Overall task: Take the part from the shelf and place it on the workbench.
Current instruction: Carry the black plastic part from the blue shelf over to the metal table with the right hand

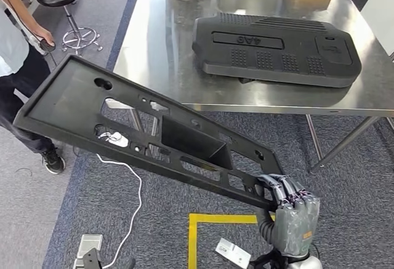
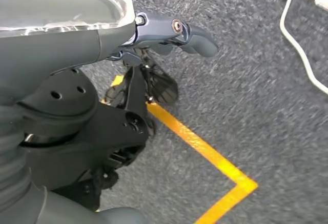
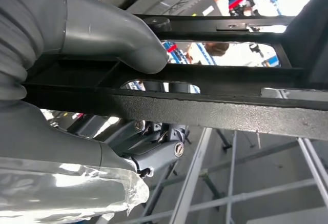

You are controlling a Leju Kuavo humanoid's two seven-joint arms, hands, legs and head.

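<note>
Right hand grips the black panel short of the workbench; left hand holds nothing.

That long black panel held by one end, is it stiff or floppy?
Probably stiff: the long black plastic panel juts out straight from the right robot hand gripping its end. Probably light, since one hand carries it. Held so far off-centre, it may twist.

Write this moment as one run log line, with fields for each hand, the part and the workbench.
right hand: grips black panel by one end | left hand: holds nothing | panel: in air, off workbench | workbench: another black part
</note>
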